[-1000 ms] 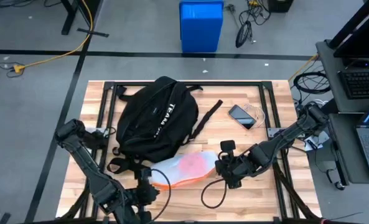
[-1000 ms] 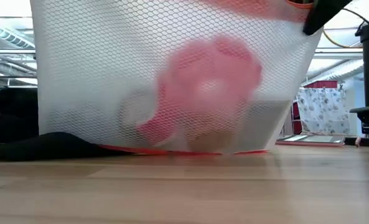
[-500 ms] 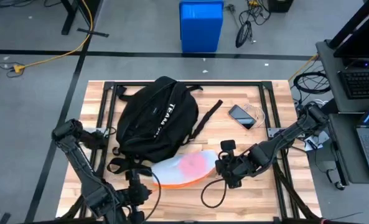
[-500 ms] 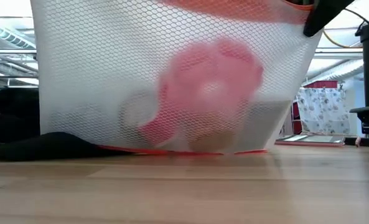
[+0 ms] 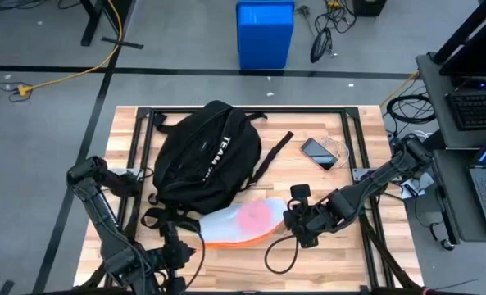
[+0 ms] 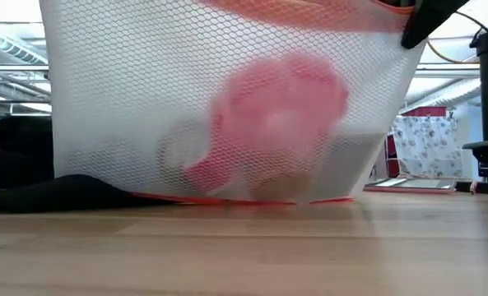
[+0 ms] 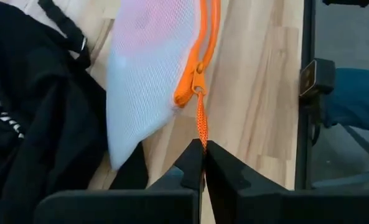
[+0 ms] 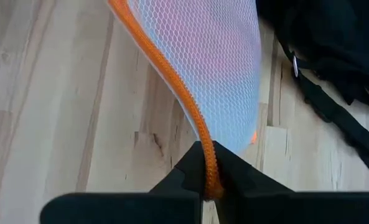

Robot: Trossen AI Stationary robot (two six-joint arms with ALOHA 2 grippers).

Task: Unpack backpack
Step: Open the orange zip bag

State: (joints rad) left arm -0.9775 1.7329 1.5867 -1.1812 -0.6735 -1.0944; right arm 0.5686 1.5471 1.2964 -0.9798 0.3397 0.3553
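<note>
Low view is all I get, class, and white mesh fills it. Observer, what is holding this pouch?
Observer: The right gripper is shut on the orange cord at one end of the mesh pouch.
Operator: And the left arm?
Observer: The left gripper is shut on the orange zipper pull at the other end.
Operator: Where is the backpack?
Observer: The backpack lies on the table just behind the pouch, its straps touching it.
Operator: Anything else out?
Observer: A phone lies on the table near the far right corner.
</note>
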